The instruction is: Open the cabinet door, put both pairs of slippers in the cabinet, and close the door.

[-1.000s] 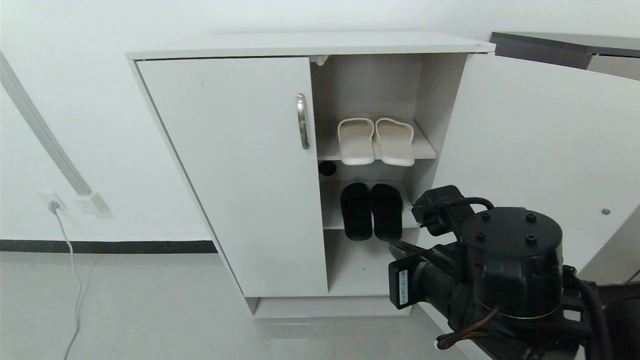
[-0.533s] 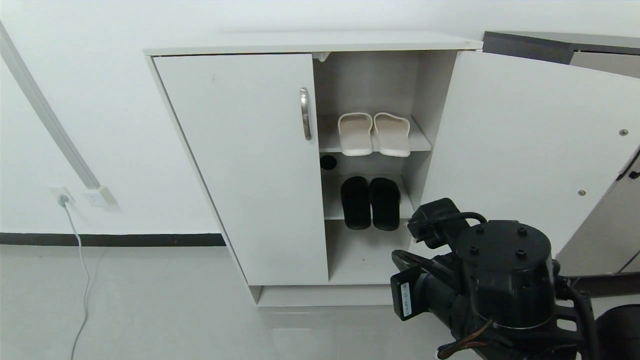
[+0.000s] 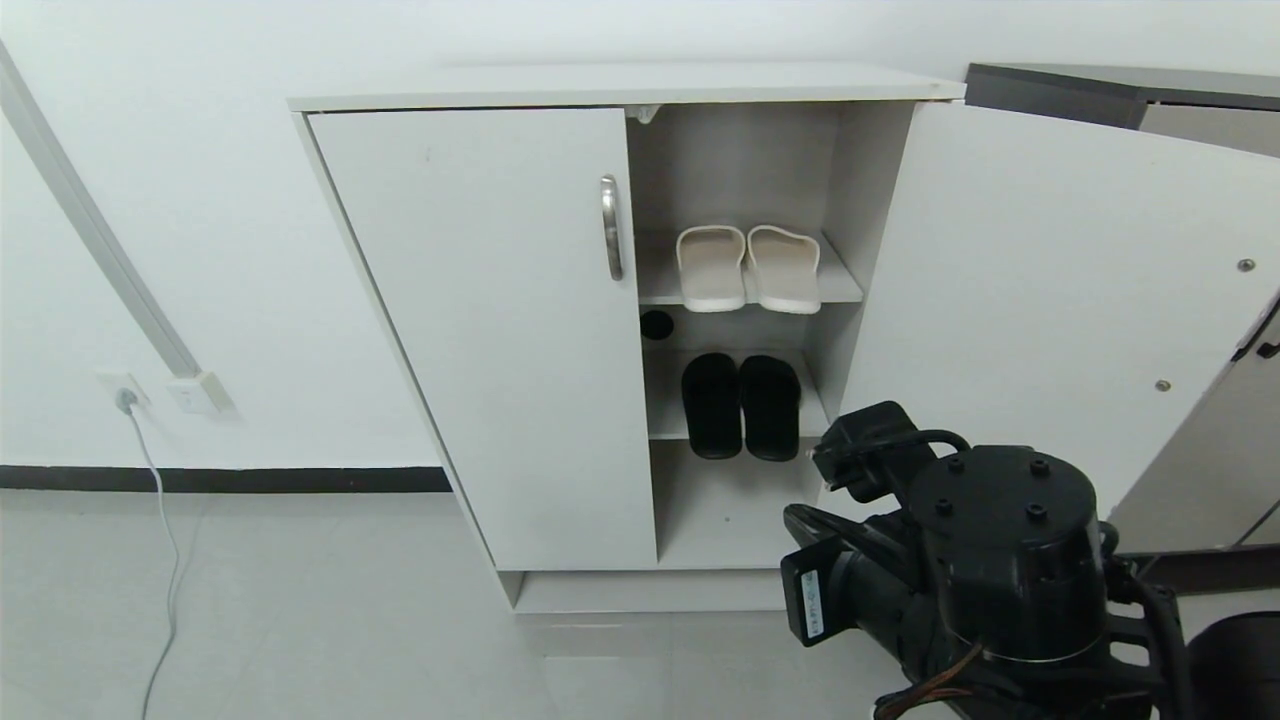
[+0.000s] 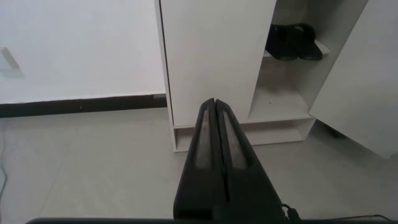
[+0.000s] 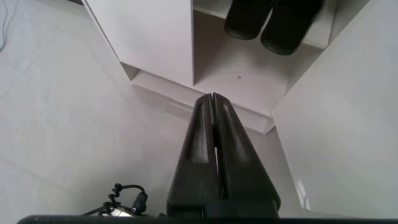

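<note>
Standing against a plain white wall, the cabinet (image 3: 620, 85) is showing smooth, matte white panels with square edges under a flat overhanging top. Its right door (image 3: 1050, 300) is hanging wide open, a broad flat slab angled out toward the robot's right. The left door (image 3: 480, 330) is sitting closed, and a slim curved handle (image 3: 609, 228) of brushed metal is running upright near its inner edge.

Inside, the pale slippers (image 3: 748, 268) are lying side by side on the upper shelf (image 3: 845, 290), thick-soled and rounded, with wide moulded straps and their soles just overhanging the shelf's front edge. The black slippers (image 3: 742, 405) are resting as a pair on the middle shelf (image 3: 660, 415), matte and soft-edged, also poking past the front lip. A round dark hole (image 3: 656, 324) is showing in the back panel between the two shelves.

The left tool (image 4: 214, 106) is hovering over the glossy grey floor (image 3: 300, 620) in front of the closed door, its two long dark fingers pressed together and holding nothing. The right tool (image 5: 214, 99) is hanging low before the open bottom compartment, below the black slippers, its tapered fingers likewise together and empty.

A thin grey cable (image 3: 160, 560) is trailing down from a wall socket (image 3: 122, 395) to the floor, well apart from the cabinet on the robot's left.
</note>
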Robot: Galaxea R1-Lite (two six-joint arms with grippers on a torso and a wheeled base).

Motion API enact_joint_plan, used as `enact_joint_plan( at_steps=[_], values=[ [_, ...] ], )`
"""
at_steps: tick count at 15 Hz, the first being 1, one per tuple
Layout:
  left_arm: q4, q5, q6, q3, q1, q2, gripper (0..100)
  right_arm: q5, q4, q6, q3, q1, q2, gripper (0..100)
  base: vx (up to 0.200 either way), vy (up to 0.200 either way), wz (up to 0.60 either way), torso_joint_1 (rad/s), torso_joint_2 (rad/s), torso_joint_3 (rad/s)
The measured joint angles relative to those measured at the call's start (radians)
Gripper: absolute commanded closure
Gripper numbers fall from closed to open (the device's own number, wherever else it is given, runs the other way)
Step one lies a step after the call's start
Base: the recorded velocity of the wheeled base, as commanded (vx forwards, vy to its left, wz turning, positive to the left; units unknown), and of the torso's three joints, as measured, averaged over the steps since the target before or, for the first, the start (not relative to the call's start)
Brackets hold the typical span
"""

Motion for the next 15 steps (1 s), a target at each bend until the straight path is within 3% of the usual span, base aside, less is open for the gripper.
enact_joint_plan(
  at_steps=[4, 7, 15],
  values=[
    [0.001, 0.0, 0.0, 0.0, 0.0, 0.0, 100, 0.0, 0.001, 0.0, 0.0, 0.0, 0.0, 100, 0.0, 0.0, 0.0, 0.002, -0.02, -0.03],
    [0.003, 0.0, 0.0, 0.001, 0.001, 0.0, 100, 0.0, 0.0, -0.001, 0.0, 0.001, -0.001, 100, 0.0, 0.0, 0.0, 0.012, -0.2, -0.315],
    [0.0, 0.0, 0.0, 0.0, 0.0, 0.0, 100, 0.0, 0.0, -0.001, 0.0, 0.001, -0.001, 100, 0.0, 0.0, 0.0, 0.09, -0.49, -0.351]
  ],
)
